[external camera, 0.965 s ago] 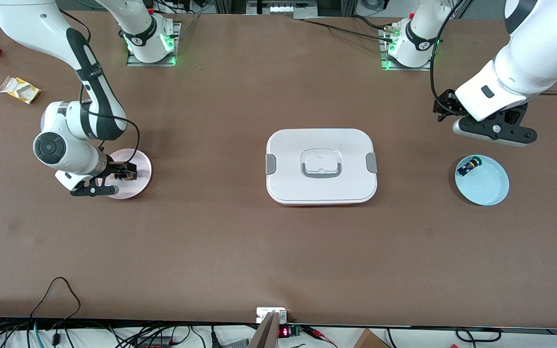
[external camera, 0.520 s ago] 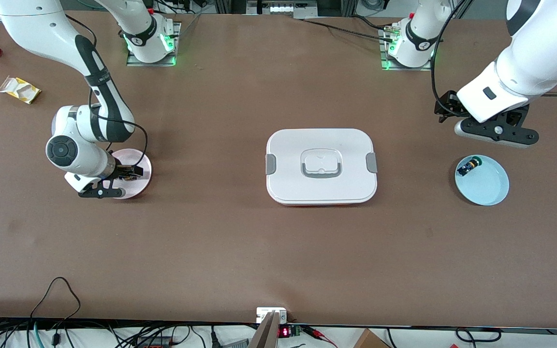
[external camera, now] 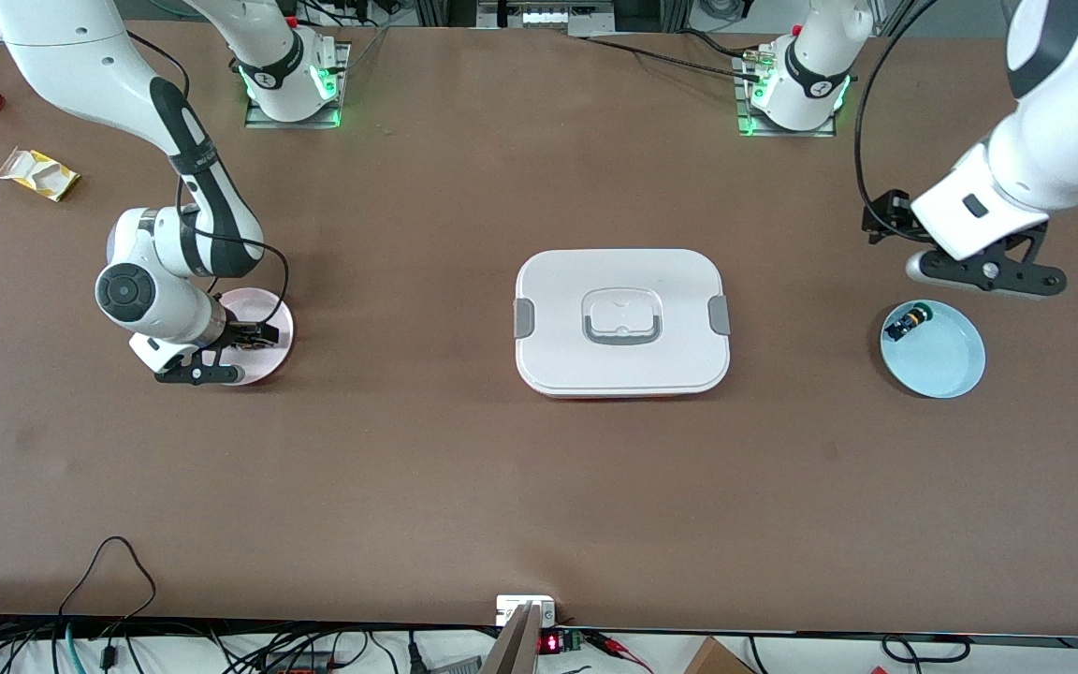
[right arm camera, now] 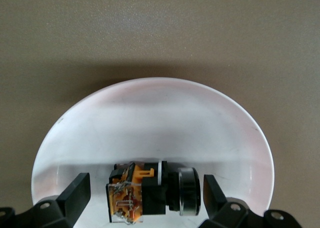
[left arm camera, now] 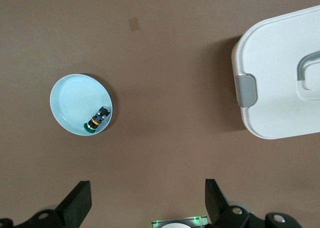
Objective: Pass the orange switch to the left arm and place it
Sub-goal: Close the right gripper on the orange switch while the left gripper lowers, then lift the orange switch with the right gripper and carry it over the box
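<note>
Front view: box (external camera: 621,323) mid-table. Right gripper (right arm camera: 145,195) wide, straddling orange switch (right arm camera: 150,190) in pink plate (external camera: 269,309); left gripper (left arm camera: 147,203) wide, near blue plate (external camera: 946,360).

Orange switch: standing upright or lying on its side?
On its side: the orange switch lies lengthwise on the pink plate, between the right end effector's open fingers.

Box (external camera: 622,322) mid-table between two plates (external camera: 263,309), a switch (right arm camera: 150,190) in each.
</note>
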Robot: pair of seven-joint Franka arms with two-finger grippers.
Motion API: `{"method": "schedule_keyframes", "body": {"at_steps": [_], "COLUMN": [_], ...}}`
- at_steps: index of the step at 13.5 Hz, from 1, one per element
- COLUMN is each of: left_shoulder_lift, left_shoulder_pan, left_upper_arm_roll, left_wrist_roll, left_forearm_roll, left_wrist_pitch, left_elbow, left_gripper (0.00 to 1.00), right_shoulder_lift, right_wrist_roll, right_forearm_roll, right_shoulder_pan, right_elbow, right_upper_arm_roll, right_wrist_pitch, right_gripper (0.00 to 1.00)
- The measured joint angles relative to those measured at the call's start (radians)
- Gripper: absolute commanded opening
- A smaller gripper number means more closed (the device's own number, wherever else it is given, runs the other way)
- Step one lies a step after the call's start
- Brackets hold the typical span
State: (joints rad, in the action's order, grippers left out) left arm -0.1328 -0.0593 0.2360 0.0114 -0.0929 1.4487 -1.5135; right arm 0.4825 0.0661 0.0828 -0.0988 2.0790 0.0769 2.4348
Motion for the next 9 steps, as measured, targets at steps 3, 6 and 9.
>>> {"method": "schedule_keyframes", "body": {"at_steps": [3,6,9], "left_shoulder_lift": [-0.001,0.0,0.001], "left_shoulder_pan": [-0.019,-0.03,-0.073], "left_upper_arm_roll": [0.0,0.001,0.0], "left_wrist_roll": [-0.002,0.0,0.0], "left_forearm_roll": [0.001,0.001,0.001], "left_wrist_pitch": [0.003,-0.001,-0.008], "left_elbow": [0.039,0.072,0.074], "left_gripper": [1.0,1.0,1.0], "right_shoulder_lift": [0.004,0.008,-0.006], "right_wrist_roll": [0.0,0.0,0.0], "right_forearm_roll": [0.0,0.0,0.0], "right_shoulder_pan": [0.001,0.002,0.003], "right_elbow": [0.007,0.024,0.028], "right_upper_arm_roll": [0.0,0.002,0.003], "right_wrist_pitch": [0.002,0.017,0.013], "right_gripper": [0.99,0.68,0.22]}}
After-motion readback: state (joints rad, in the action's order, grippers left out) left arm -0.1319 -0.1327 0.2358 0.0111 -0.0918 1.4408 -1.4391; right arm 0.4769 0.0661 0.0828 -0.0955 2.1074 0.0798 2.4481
